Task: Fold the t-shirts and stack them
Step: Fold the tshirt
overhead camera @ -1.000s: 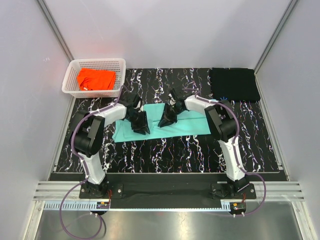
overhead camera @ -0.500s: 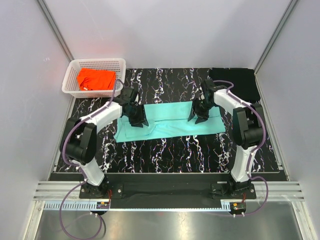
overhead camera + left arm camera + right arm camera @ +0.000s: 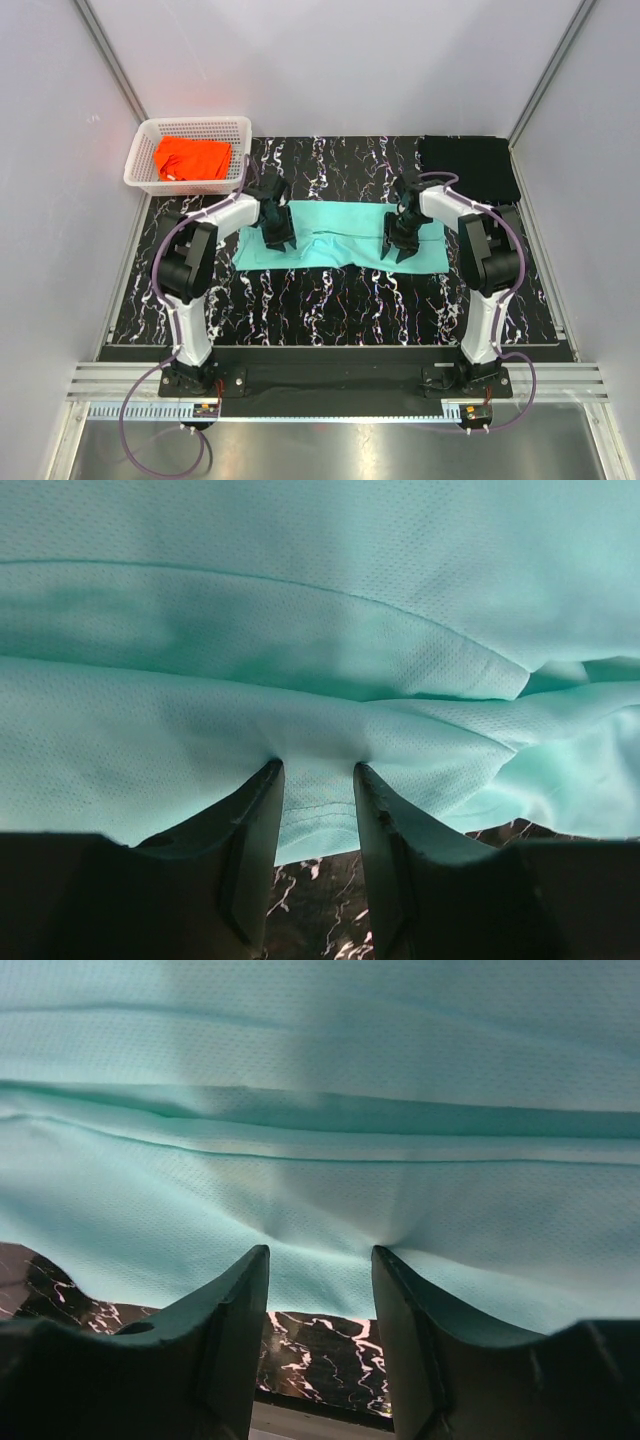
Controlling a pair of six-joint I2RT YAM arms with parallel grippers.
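- The overhead view shows a black, white-veined worktop [image 3: 330, 300] with two robot arms reaching up from the bottom of the frame.
- A mint-teal t-shirt [image 3: 340, 236] lies flat at the centre of the frame. It is spread as a wide band running left to right, with a crease line along its length.
- The left fingers [image 3: 280, 243] rest on the band near its left end, and the right fingers [image 3: 394, 250] rest near its right end. Both sit by the shirt's lower edge.
- In the left wrist view the two fingers stand partly apart. Their tips press down on the teal cloth just inside its hem, and the cloth puckers at each tip. Nothing is pinched between them.
- The right wrist view shows the same thing: fingers partly spread, tips on the cloth close to the hem, holding nothing. Bare worktop shows below the hem in both views.
- An orange t-shirt [image 3: 190, 158] lies crumpled in a white lattice basket [image 3: 195, 122] at the upper left.
- A black t-shirt [image 3: 468, 168] lies flat on the worktop at the upper right, well apart from the teal one.
- Judged from this, the teal shirt is mid-fold and the stack is begun with the black one.
- The next move likely calls for both pairs of fingers to close on the cloth together. They would then carry it over evenly so the band does not skew.
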